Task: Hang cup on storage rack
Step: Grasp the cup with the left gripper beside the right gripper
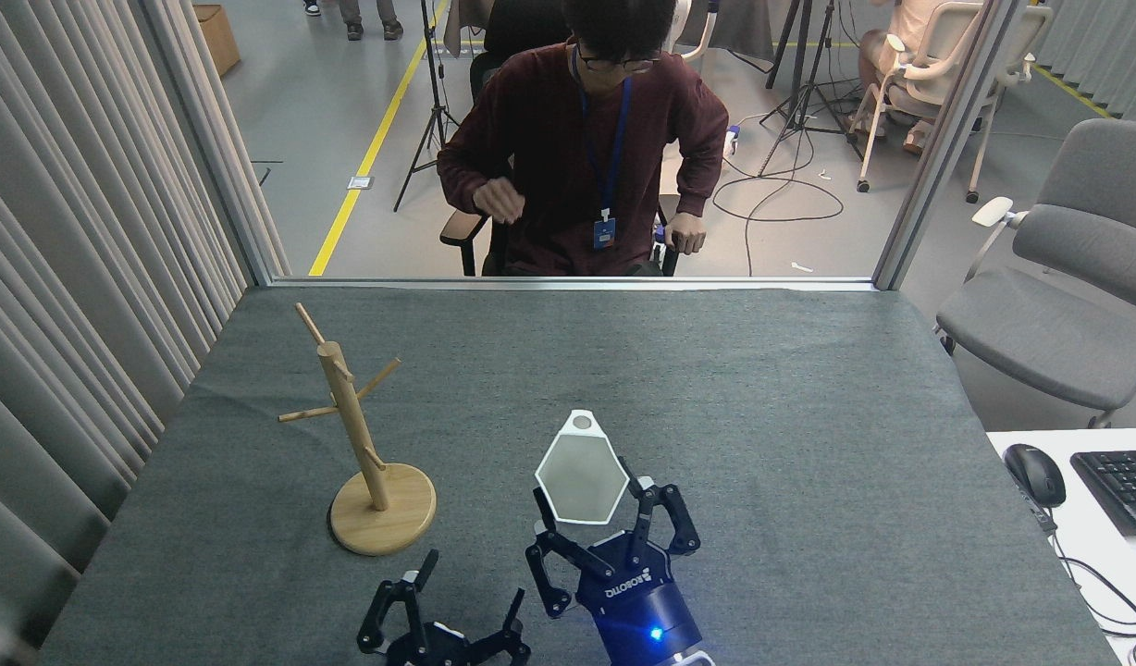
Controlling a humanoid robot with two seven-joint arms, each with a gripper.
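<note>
The white hexagonal cup (582, 479) is held above the grey table near its front middle, its pierced tab pointing away from me. My right gripper (598, 523) is shut on the cup's lower part. To the left stands the wooden storage rack (355, 435), upright on its round disc base with thin slanted pegs, well apart from the cup. My left gripper (452, 601) is open at the bottom edge, just left of the right gripper, holding nothing.
The grey cloth-covered table (808, 444) spans the view. A person (591, 157) sits on a chair behind the far edge. Curtains (78, 277) line the left side. At the right are a grey chair (1068, 296), a mouse (1035, 474) and a keyboard (1123, 486).
</note>
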